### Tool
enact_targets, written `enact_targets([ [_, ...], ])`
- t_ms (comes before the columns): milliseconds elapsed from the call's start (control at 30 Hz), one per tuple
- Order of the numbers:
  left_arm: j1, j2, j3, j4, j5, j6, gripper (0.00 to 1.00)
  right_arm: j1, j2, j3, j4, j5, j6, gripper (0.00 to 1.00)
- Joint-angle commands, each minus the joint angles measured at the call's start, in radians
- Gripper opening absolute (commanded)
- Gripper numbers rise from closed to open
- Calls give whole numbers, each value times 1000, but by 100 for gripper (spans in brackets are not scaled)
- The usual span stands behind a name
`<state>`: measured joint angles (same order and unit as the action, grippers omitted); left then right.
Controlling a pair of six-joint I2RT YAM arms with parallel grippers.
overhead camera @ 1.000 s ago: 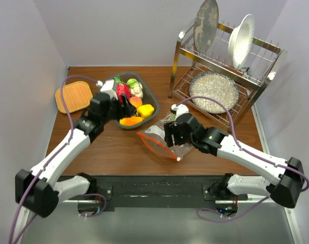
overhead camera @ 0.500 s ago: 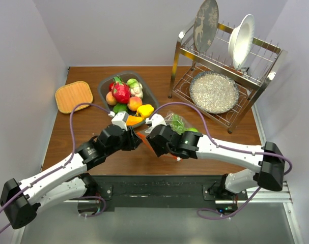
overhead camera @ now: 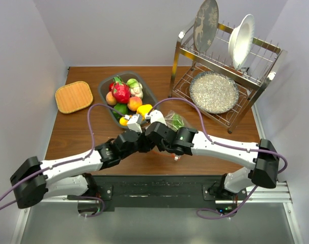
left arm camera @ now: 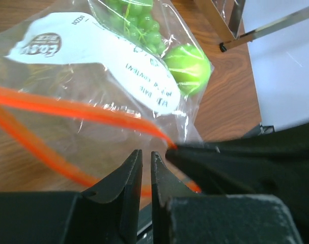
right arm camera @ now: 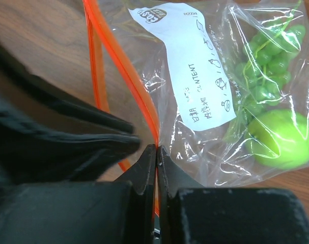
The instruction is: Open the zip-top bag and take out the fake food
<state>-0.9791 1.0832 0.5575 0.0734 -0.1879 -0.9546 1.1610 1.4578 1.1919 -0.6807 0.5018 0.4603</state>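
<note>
The only readable print is on the white label (right arm camera: 187,61) of the zip-top bag (right arm camera: 195,147), near the middle of the bench. A brown logo (right arm camera: 150,16) at one end begins with "Easy"; its second line is too small to make out. Further along the label are "CONTENT" and Chinese characters, with small drawn icons beside them. A short code at the label's edge is illegible.

L gripper (left arm camera: 146,156), R gripper (right arm camera: 157,150) converged, R gripper pinched zip-top bag (right arm camera: 187,71) at strip (right arm camera: 138,95), prob.
</note>
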Motion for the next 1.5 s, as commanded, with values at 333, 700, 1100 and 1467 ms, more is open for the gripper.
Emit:
enact_targets([
  [333,-64,336,-70,445,-156,-131,8,3,-138,3,21,-83,124,0],
  [700,-112,478,-48,457,-159,-150,0,3,-234,29,-43,-117,115,34],
  [1100,-133,437,-8,388,-145,-107,2,-355,-447,-205,-94,-101,103,71],
  [1467,-133,392,19,336,-130,-67,3,-767,-324,-314,92,-307,-20,79],
])
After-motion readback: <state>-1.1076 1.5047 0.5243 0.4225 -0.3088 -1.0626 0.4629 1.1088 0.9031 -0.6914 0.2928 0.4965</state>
